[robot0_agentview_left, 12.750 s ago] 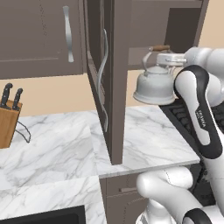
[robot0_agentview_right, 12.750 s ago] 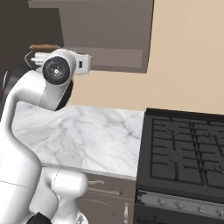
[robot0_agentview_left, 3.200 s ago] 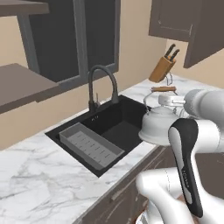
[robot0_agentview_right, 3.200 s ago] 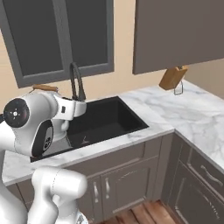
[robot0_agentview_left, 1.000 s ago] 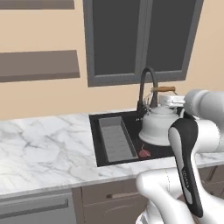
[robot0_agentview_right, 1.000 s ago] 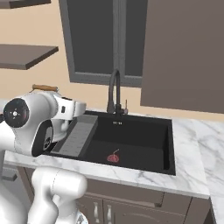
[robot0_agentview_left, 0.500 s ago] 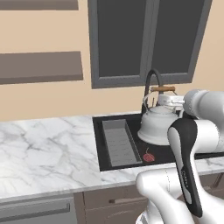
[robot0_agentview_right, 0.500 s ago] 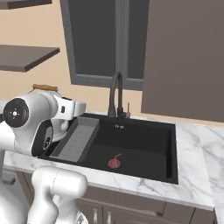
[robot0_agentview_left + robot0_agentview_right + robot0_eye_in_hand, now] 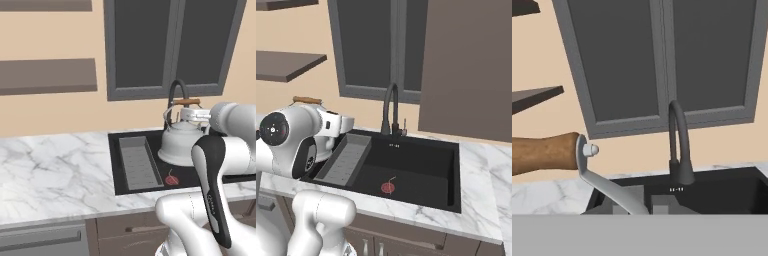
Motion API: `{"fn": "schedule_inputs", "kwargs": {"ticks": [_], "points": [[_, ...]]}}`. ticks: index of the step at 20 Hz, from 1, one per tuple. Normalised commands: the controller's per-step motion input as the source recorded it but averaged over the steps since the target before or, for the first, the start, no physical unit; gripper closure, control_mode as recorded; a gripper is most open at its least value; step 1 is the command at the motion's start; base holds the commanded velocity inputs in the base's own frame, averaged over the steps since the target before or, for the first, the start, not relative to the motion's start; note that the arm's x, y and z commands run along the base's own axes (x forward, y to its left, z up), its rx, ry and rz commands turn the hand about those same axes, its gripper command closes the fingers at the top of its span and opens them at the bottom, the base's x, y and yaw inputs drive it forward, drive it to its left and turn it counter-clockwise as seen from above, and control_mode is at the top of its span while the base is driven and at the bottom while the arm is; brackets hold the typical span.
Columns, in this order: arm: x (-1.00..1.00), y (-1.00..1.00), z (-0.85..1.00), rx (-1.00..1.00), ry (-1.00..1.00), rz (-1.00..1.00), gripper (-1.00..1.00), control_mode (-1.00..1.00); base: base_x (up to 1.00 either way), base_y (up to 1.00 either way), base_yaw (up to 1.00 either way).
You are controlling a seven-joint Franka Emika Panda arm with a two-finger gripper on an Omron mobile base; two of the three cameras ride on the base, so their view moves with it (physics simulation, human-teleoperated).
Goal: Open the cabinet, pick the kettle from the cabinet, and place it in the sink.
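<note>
Both base views (flanking) share sink [image 9: 140,172].

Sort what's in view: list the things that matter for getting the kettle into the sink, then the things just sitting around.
For the job:
- kettle, held by the grey metal arm of its handle in the tool, above the sink
- sink, black basin

Just there:
- black tap
- ribbed grey tray in the basin
- red drain stopper
- wall shelf
- marble counter

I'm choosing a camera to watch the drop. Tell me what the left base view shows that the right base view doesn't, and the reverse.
Left base view alone: most of the rounded silvery-white kettle's body, hanging above the basin. Right base view alone: a plain brown cabinet panel to the right of the tap. Both: the black rectangular sink, its ribbed grey tray, black arched tap and red drain.
</note>
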Motion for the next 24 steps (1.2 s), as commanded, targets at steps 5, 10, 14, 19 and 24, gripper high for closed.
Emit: {"fn": "schedule_inputs", "kwargs": {"ticks": [5, 10, 14, 19, 24], "points": [[0.00, 0.00, 0.00, 0.00, 0.00, 0.00, 1.00, 1.00, 0.11, -0.10, 0.05], [0.00, 0.00, 0.00, 0.00, 0.00, 0.00, 1.00, 1.00, 0.00, -0.02, 0.00], [0.00, 0.00, 0.00, 0.00, 0.00, 0.00, 1.00, 1.00, 0.00, 0.00, 0.00], [0.00, 0.00, 0.00, 0.00, 0.00, 0.00, 1.00, 1.00, 0.00, 0.00, 0.00], [0.00, 0.00, 0.00, 0.00, 0.00, 0.00, 1.00, 1.00, 0.00, 0.00, 0.00]]}}
